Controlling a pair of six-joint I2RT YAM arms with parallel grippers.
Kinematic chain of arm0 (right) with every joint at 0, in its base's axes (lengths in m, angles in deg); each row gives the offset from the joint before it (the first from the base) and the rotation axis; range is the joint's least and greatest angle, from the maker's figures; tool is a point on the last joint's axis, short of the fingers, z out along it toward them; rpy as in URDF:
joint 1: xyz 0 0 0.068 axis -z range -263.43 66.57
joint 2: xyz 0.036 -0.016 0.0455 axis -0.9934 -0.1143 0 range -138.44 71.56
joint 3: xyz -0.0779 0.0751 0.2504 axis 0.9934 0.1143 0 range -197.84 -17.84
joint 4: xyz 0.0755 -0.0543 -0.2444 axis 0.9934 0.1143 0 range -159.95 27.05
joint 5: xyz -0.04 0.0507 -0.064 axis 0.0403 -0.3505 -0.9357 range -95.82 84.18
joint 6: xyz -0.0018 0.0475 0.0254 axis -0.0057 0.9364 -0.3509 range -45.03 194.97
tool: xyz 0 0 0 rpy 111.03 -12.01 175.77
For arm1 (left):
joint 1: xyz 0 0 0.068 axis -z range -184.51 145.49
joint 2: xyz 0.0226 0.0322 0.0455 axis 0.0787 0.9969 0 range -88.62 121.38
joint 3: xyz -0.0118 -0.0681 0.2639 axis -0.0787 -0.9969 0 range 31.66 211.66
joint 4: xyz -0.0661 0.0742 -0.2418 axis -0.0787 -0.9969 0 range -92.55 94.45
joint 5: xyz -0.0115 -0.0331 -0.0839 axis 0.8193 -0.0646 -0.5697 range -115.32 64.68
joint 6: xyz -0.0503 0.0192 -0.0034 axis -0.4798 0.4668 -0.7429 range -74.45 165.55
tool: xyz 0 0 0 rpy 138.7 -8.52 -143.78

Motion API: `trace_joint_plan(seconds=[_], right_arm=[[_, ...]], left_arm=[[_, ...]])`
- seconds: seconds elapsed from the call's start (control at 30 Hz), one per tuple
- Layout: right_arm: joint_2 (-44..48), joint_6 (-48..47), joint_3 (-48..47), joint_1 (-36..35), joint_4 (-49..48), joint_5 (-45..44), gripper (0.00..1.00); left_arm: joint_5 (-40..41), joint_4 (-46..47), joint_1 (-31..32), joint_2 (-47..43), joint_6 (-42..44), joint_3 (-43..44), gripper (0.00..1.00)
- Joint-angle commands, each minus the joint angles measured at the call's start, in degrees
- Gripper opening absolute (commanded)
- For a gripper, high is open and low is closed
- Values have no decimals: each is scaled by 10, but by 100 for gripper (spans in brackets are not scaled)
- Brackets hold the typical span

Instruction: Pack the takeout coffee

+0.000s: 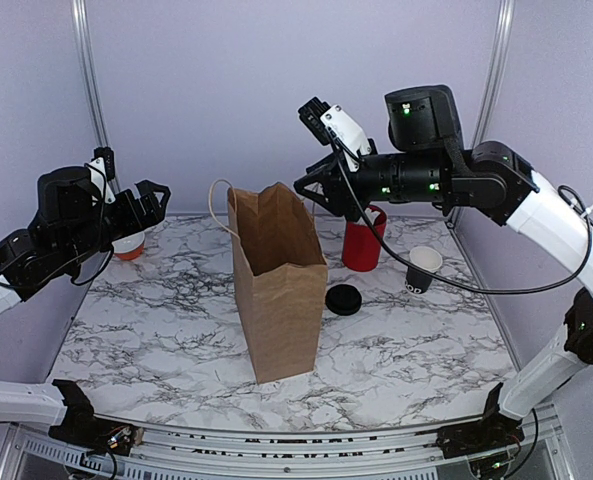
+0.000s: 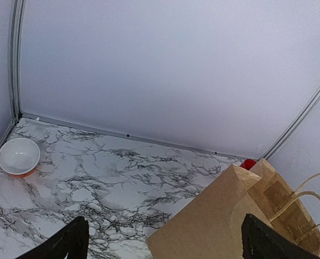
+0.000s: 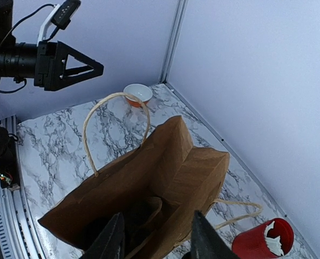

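Note:
The takeout coffee (image 1: 422,269), a small black cup with a white rim, stands upright on the marble table at the right, apart from both grippers. A brown paper bag (image 1: 278,285) stands open in the middle. My right gripper (image 1: 314,192) hovers over the bag's right top edge; in the right wrist view its jaws (image 3: 157,215) stand apart above the bag's mouth (image 3: 165,162) with nothing between them. A brown folded piece lies deep inside the bag. My left gripper (image 1: 152,206) hangs wide open and empty at the far left, facing the bag (image 2: 224,218).
A red cup (image 1: 361,246) holding white pieces stands just right of the bag, behind a flat black lid (image 1: 344,299). An orange-and-white bowl (image 1: 128,246) sits at the back left by the wall. The bag's rope handles (image 3: 103,116) stick up.

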Motion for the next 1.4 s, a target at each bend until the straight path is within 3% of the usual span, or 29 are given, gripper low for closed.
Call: trace_joint_plan(seconds=[0.0, 0.2, 0.47, 1.03, 1.23, 1.37], right_arm=[[19, 6, -15, -5, -15, -16, 48], [43, 13, 7, -5, -48, -86, 99], [116, 29, 105, 22, -134, -174, 100], [279, 168, 495, 363, -338, -89, 100], [291, 196, 598, 441, -406, -72, 100], [303, 179, 670, 464, -477, -124, 100]], left_arm=[[-5, 21, -3, 2, -6, -5, 99], [-4, 21, -4, 2, -5, -5, 99], [7, 27, -4, 2, -8, -12, 99], [22, 39, -4, 4, -10, -32, 99], [20, 43, -5, 11, -4, -41, 99], [19, 43, -5, 16, 5, -45, 99]])
